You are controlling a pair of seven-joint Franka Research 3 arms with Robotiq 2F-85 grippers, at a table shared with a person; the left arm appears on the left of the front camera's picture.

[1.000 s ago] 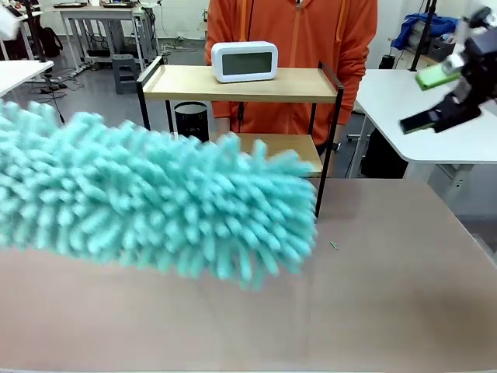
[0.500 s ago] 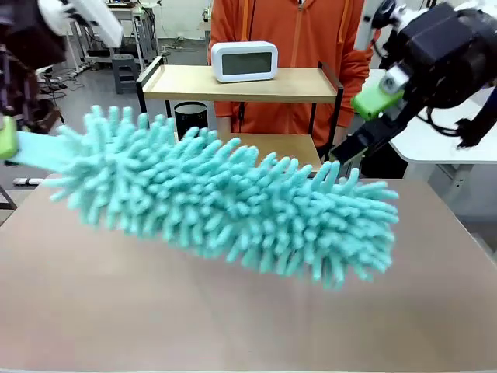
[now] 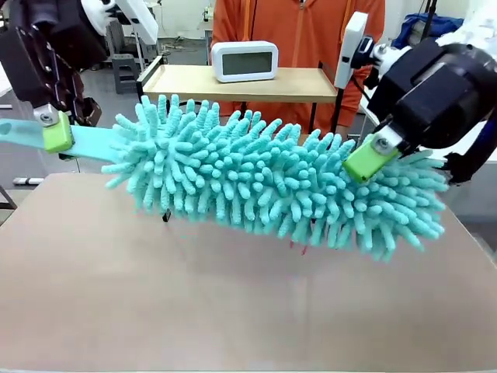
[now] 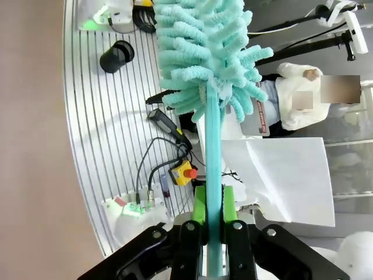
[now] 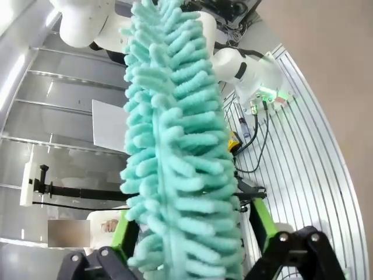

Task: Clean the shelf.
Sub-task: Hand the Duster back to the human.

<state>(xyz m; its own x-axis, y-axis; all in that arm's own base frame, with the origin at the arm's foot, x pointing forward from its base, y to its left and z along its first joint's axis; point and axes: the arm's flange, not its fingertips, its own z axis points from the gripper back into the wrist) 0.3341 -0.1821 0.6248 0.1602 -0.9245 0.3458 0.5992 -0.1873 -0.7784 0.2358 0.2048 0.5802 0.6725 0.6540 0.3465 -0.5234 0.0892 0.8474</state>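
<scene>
Pre-wipe: left gripper [image 3: 56, 134] clamped on the teal duster [image 3: 272, 183] handle, right gripper [image 3: 371, 158] wide apart astride its fluffy head, shelf [image 3: 241, 84] behind across the table; next, close the right gripper on the head and let go with the left.

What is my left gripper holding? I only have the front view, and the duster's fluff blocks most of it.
Observer: The left wrist view shows the left gripper shut on the duster's flat teal handle, pads on both sides.
Operator: And the right one?
Observer: The right gripper is open, its fingers either side of the fluffy head.
Operator: Is it squeezing the fluff?
Observer: No; the strands only rest against a green pad.
</scene>
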